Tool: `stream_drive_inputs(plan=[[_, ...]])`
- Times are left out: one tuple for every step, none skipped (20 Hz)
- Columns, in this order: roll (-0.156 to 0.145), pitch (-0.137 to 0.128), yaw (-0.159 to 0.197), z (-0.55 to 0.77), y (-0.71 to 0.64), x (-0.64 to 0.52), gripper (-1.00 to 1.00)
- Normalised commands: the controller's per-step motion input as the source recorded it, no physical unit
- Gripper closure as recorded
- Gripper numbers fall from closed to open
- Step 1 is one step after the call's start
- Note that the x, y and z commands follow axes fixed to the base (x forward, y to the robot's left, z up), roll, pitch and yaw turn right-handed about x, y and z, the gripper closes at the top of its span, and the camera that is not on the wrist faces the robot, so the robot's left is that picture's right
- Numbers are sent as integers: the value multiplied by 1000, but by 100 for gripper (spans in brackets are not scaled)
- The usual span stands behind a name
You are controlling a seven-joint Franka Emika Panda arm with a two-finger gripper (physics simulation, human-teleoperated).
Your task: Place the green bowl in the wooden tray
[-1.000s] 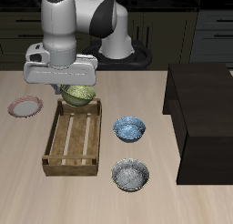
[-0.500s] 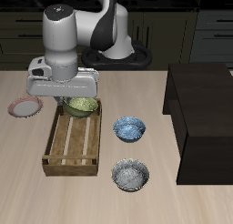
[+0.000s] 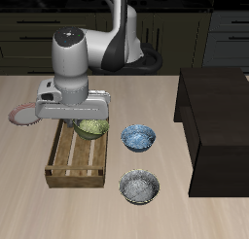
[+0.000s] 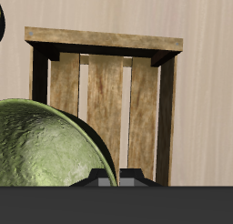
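The green bowl [image 3: 91,127] hangs just under my gripper [image 3: 82,119], above the back end of the wooden tray [image 3: 68,168]. In the wrist view the green bowl [image 4: 45,150] fills the near field, mottled olive inside, with the wooden tray [image 4: 107,86] and its slatted bottom beyond it. My gripper is shut on the bowl's rim. Its fingertips show just below the hand in the exterior view.
Two blue-grey patterned bowls [image 3: 138,137] [image 3: 139,187] sit beside the tray. A flat pink plate [image 3: 21,115] lies on the tray's other side, partly behind the arm. A dark raised block [image 3: 216,126] stands at the table's edge.
My gripper has come down and forward with the green bowl, from above the tray's back wall to low over the tray's back end.
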Motion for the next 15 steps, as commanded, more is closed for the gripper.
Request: stream_drive_inputs(plan=[[-31,32,27,-263,99,56,100],[-33,69,13,-378,43,47,100],[-34,13,51,-202,54,13,100],[-43,46,82,-302,32,48,100],[-84,71,75,-290,-9,46,100],[-105,52,41,-257,-62,59,100],[-98,31,-2,-176,-76,-13,-100],[2,86,25,-321,6,161,-100],[18,5,-20,44,59,-197,-100],[-13,27,-20,-146,36,-92,-100],[18,20,5,-87,80,-84,-100],[44,13,77,-116,189,-98,-100],[-10,16,-9,-14,37,-20,-100],[-25,14,-19,-25,28,-30,-100],[46,-14,31,6,186,-104,-100]])
